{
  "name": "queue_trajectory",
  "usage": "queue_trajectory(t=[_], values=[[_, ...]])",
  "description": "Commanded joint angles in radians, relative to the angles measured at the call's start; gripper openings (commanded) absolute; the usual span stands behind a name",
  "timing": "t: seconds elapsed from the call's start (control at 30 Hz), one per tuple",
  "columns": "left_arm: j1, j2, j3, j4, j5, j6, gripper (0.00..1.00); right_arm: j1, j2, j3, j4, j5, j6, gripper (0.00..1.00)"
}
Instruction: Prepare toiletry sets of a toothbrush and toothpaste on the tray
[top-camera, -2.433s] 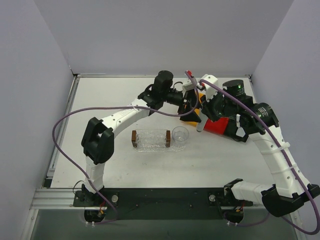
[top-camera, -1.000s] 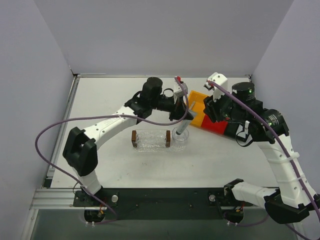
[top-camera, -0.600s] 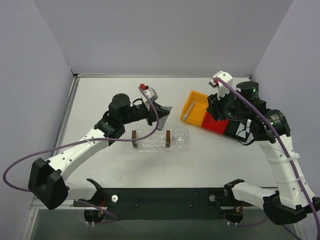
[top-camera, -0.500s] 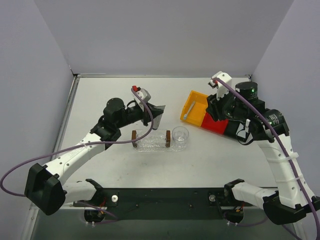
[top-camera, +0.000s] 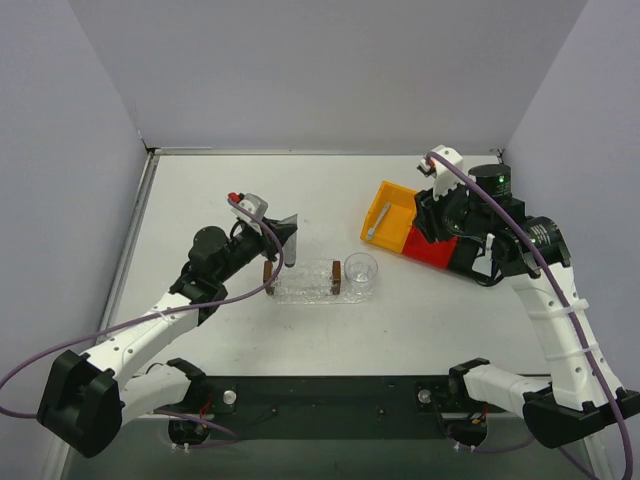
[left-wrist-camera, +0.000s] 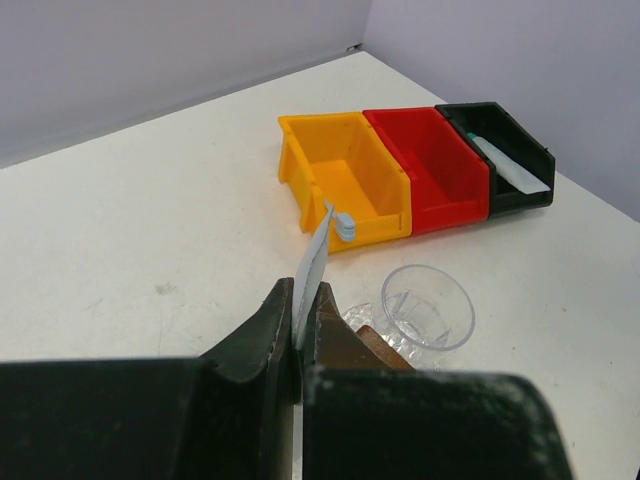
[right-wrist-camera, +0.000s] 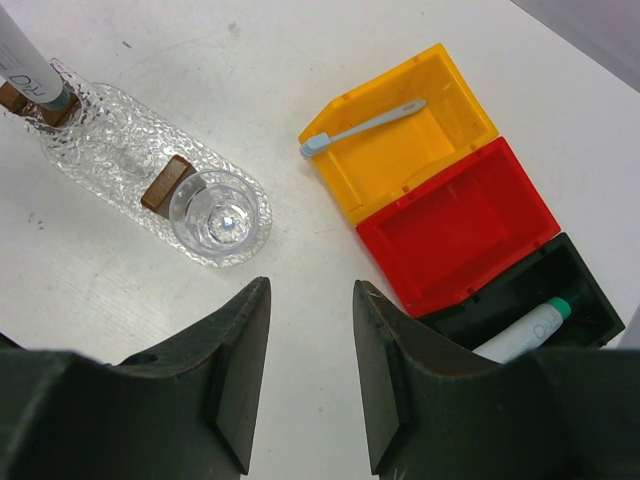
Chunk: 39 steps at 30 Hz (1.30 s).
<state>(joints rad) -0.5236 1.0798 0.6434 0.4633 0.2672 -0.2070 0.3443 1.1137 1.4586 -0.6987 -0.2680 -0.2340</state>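
Entry 1, left gripper (top-camera: 279, 246): we are recording its jaws pressed together on the toothpaste (top-camera: 284, 230), pinching the flat body of the tube. In the left wrist view, the fingers (left-wrist-camera: 262, 335) are closing on the tube edge-on, and the cap is out of sight below them.

Entry 2, toothpaste: we are placing it over the left end of the tray (top-camera: 305, 284), tilted, with the cap down and just beside a brown block (top-camera: 268, 277). We cannot tell whether the cap is touching the tray.

Entry 3, tray: it is lying near the middle of the table (top-camera: 200, 200), with two brown blocks standing across it and a clear cup (top-camera: 361, 272) sitting at its right end.

Entry 4, toothbrush (right-wrist-camera: 364, 126): it is lying slantwise in the yellow bin (right-wrist-camera: 465, 115), its head resting at the corner nearest the tray. We are noting it well apart from the tray.

Entry 5, right gripper (right-wrist-camera: 310, 292): its fingers are standing spread and gripping nothing. It is hovering above the table between the cup and the bins.

Entry 6, bins: the yellow bin, red bin (right-wrist-camera: 455, 235) and black bin (right-wrist-camera: 585, 300) are sitting side by side in a row. The black bin is holding a white tube (right-wrist-camera: 520, 335) with a green cap.
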Motion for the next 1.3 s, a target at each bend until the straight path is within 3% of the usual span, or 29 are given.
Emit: queue_trajectory(t=[0.0, 1.27], values=[[0.005, -0.043, -0.036, 0.138, -0.062, -0.023, 0.0, -0.021, 0.024, -0.021, 0.039, -0.027, 0.016, 0.34], [0.051, -0.067, -0.203, 0.305, -0.046, -0.049, 0.0, -0.053, 0.072, -0.061, 0.056, -0.04, 0.016, 0.34]])
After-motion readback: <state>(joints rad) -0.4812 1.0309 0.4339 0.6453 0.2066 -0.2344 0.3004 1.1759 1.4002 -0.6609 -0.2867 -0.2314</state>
